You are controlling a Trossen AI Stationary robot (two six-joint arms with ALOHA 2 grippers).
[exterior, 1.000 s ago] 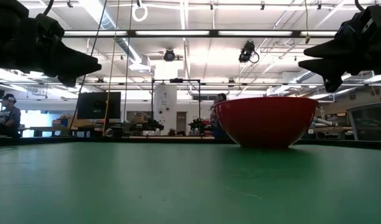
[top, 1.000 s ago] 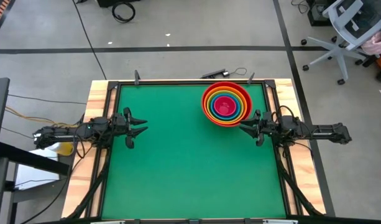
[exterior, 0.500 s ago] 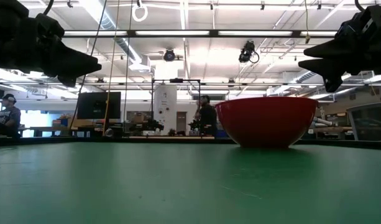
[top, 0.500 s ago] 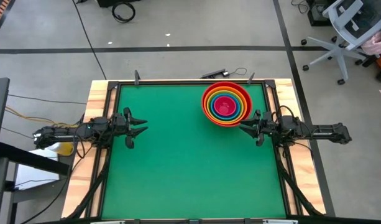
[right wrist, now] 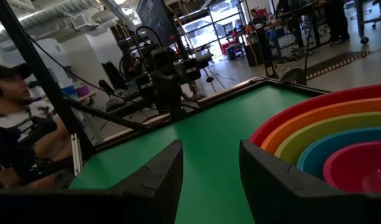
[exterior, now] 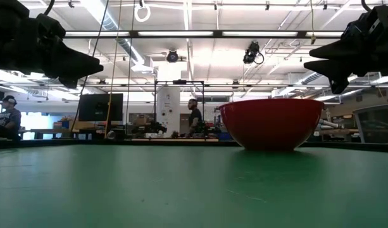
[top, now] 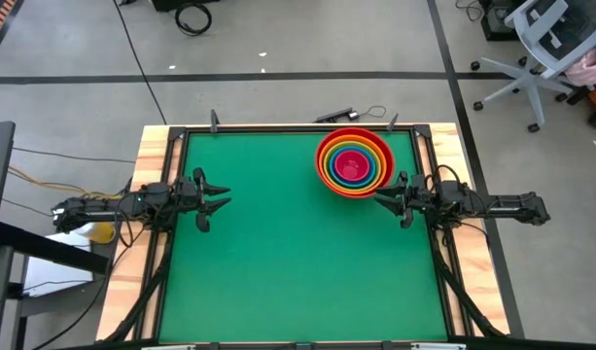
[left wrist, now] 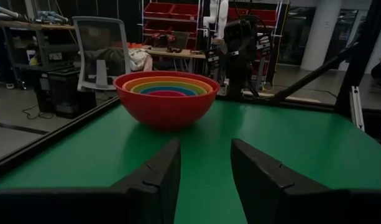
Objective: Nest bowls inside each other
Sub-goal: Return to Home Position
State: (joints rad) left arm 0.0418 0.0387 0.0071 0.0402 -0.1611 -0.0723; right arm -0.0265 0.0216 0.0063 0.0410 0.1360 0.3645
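1. Saw only a person [exterior: 194, 117] moved since a second ago, walking across the room behind the table [top: 278, 282] in the low view. Noted no change in either arm or in the bowls.
2. Found the left gripper [top: 223, 202] raised off the green surface at its own side of the table. Saw its fingers [left wrist: 158, 177] parted by a moderate gap, with nothing between them.
3. Found the right gripper [top: 381, 198] raised the same way at the opposite side. Saw its fingers [right wrist: 159, 174] also parted and empty.
4. Located the stack of bowls [top: 354, 161] near the right gripper, just off its fingertips toward the table's far edge and not touching them. Placed the same stack well apart from the left gripper, ahead of it across the table.
5. Counted the bowls as fully nested: the red bowl [exterior: 271, 123] outermost and flat on the table, the coloured rims ringed inside it, the pink bowl [top: 353, 167] innermost. Judged the nesting done, with both arms already at rest.
6. Judged any further move best handled as follows:
   - Draw the right gripper straight back from the red rim, not sideways past it.
   - Keep both pairs of fingers apart and empty.
   - Stay high enough to clear the rim, and move slowly near the stack so it is not nudged.
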